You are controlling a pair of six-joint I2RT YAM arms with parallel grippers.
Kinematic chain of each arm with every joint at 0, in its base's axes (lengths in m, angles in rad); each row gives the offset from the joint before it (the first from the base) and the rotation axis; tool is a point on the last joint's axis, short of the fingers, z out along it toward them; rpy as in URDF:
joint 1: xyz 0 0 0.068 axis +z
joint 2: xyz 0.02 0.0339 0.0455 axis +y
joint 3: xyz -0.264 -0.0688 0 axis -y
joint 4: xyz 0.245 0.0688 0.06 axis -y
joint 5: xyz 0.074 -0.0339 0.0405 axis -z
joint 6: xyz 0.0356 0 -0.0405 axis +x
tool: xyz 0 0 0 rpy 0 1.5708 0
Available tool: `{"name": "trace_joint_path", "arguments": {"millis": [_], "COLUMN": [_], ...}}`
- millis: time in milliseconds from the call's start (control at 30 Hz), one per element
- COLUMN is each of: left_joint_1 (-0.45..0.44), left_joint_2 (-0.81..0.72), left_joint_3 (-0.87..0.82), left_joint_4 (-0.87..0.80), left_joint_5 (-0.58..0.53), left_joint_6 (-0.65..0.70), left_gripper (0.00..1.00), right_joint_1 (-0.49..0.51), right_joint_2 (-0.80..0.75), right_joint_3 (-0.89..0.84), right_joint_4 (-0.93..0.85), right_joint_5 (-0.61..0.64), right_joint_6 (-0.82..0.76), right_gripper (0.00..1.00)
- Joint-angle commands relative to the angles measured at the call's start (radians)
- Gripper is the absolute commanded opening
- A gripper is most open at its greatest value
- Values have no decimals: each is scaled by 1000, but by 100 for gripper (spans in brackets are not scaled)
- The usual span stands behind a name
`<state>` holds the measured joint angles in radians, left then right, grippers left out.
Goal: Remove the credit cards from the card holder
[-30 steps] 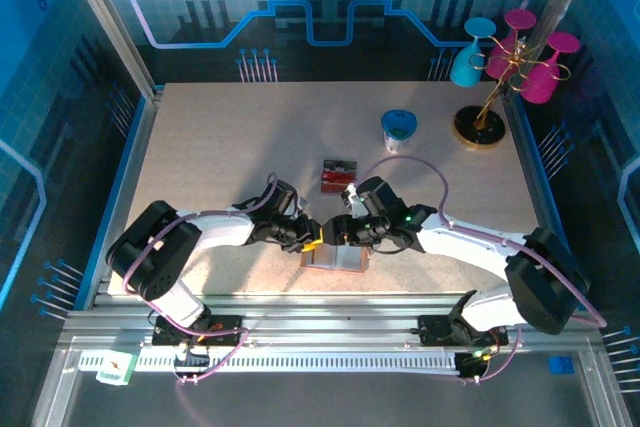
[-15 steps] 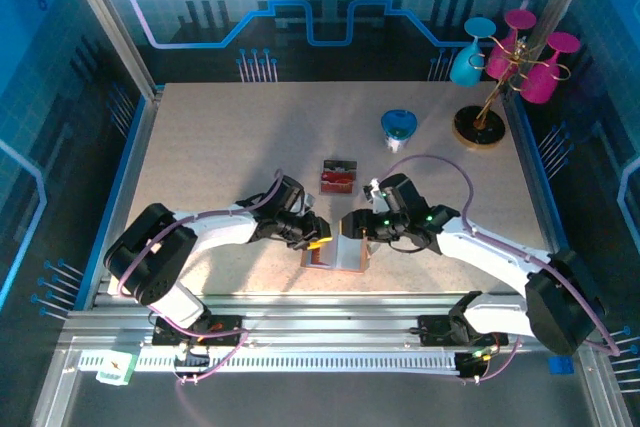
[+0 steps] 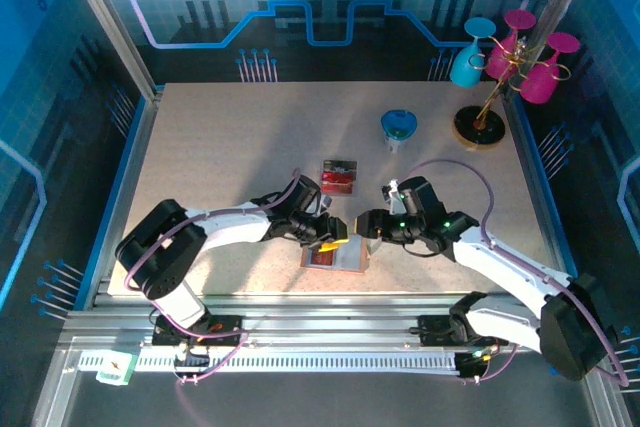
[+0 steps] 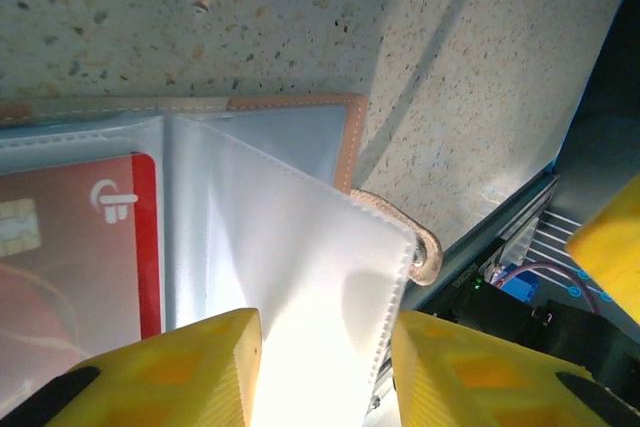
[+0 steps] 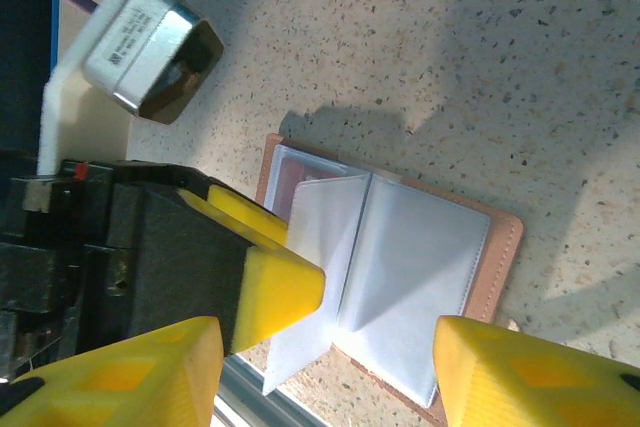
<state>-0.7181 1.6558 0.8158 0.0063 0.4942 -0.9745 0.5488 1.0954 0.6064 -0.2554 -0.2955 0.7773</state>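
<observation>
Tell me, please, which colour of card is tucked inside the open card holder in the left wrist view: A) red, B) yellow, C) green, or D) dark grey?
A: the left wrist view shows a red card with a chip and a white logo tucked inside the open card holder.

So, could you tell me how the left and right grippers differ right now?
The left gripper straddles a raised clear sleeve of the card holder. The right gripper is poised above it, gripping nothing. The right gripper's jaws look wider apart than the left's. Both are open, at the holder.
</observation>
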Motion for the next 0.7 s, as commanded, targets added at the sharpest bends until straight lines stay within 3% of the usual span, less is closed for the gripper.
{"name": "trace_joint_path", "arguments": {"millis": [0,333,667], "left_joint_1": [-18,-46,-48], "left_joint_2": [32,100,82], "left_joint_3": [35,54,46], "left_joint_4": [5,49,54], "left_joint_5": [6,10,-9], "left_joint_6": [-22,-49,-52], "left_gripper": [43,53,56], "right_joint_1": [-19,-38,-44], "right_joint_2": [-38,-79,-75], "right_joint_3": [-19,-56,-63], "right_joint_4": [-34,-62,-80], "right_joint_5": [5,12,-2], "right_joint_6": [-6,10,8], "right_gripper": [59,59,57]}}
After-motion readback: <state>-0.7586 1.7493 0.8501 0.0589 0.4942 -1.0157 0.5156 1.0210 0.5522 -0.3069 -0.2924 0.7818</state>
